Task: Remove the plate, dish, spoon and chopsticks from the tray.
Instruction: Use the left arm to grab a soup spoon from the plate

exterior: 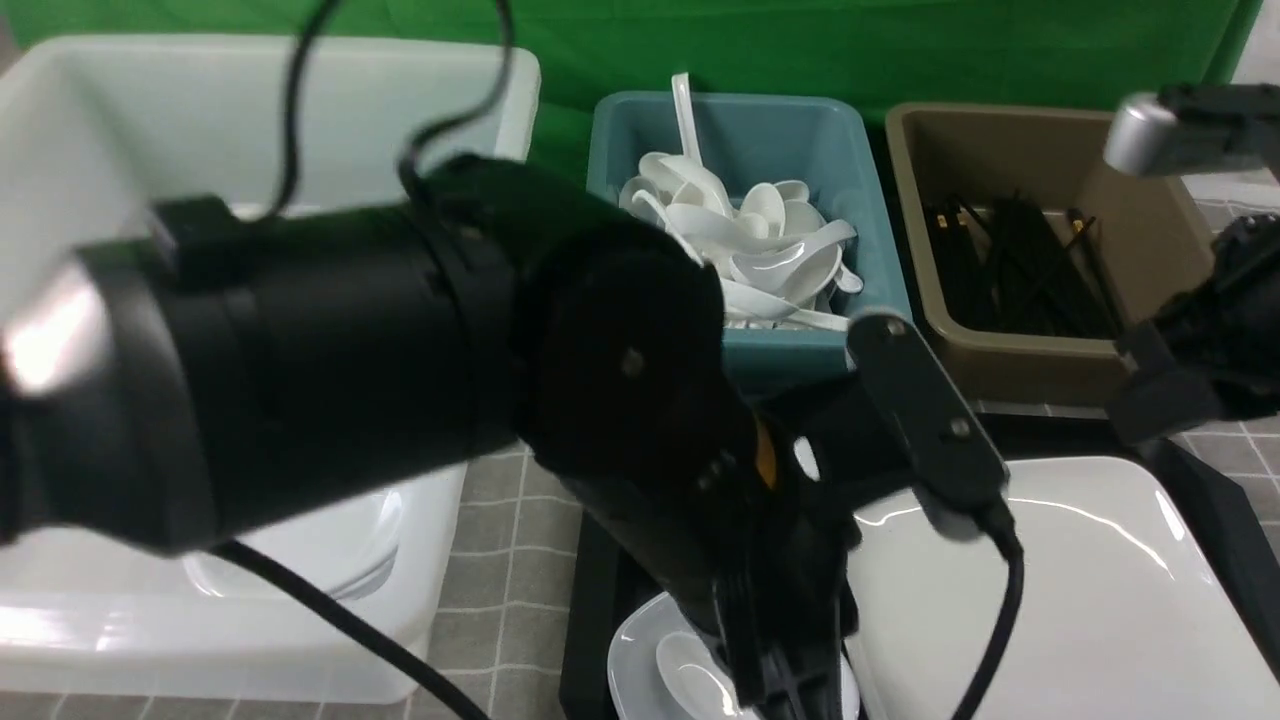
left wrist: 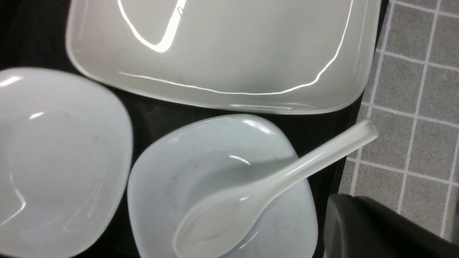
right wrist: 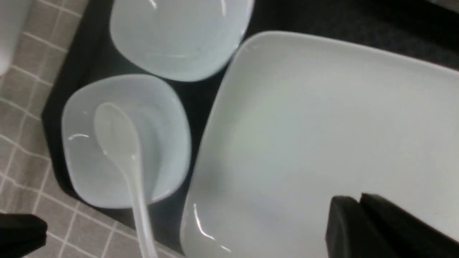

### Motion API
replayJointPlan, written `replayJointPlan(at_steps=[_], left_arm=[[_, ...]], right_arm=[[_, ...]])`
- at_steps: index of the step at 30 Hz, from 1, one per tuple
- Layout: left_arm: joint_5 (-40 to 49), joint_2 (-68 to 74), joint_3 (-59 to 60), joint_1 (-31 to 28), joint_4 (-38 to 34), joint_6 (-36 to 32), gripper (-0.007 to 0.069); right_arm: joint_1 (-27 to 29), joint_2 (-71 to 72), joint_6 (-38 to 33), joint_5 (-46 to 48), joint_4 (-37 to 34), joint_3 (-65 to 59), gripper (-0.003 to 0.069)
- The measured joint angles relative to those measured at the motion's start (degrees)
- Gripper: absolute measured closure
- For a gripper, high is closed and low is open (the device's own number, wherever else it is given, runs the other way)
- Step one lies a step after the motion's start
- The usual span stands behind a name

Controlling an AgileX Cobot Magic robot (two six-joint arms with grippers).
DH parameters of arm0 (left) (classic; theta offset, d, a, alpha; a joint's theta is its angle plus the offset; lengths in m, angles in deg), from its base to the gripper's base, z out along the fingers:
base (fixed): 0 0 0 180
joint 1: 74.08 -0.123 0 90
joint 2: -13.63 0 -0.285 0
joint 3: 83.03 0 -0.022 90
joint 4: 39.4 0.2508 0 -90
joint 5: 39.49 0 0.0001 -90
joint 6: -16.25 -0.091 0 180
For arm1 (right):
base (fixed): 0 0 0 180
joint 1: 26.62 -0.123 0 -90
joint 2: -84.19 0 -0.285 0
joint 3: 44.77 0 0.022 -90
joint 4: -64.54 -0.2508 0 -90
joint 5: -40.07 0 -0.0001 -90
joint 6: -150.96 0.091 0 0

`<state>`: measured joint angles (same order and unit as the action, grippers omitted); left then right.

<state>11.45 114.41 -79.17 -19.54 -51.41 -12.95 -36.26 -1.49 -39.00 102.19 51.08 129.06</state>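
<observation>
Left end effector [exterior: 775,670] is hovering clenched just above the spoon [left wrist: 229,211] lying in the dish [left wrist: 172,172], right end effector [exterior: 1165,400] is sitting over the plate [exterior: 1080,600], open, just how far cannot be told.

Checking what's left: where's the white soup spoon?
Front view: the glossy white soup spoon sits in the small white squarish dish at the black tray's near-left corner, beside the large white plate.

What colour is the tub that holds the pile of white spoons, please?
The tub is teal, which shows best in the front view.
</observation>
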Motion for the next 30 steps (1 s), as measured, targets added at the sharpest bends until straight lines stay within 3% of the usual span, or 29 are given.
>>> replayJointPlan(at_steps=[8,12,18,30], left_arm=[[-3.9,8.5,1.1,0.6,-0.9,-5.3,0.0465],[-4.3,12.0,1.1,0.6,-0.3,-9.5,0.0302],[-6.8,13.3,1.1,0.6,0.7,-12.5,0.0161],[-8.2,15.1,1.1,0.6,2.8,-14.0,0.0169]], right_arm=[[2.2,3.9,1.6,-0.9,0.7,-3.6,0.0565],[2.2,5.1,2.3,-0.9,0.7,-3.6,0.0554],[2.2,5.5,2.8,-1.8,0.7,-3.7,0.0544],[2.2,5.7,2.8,-3.3,0.7,-3.9,0.0522]])
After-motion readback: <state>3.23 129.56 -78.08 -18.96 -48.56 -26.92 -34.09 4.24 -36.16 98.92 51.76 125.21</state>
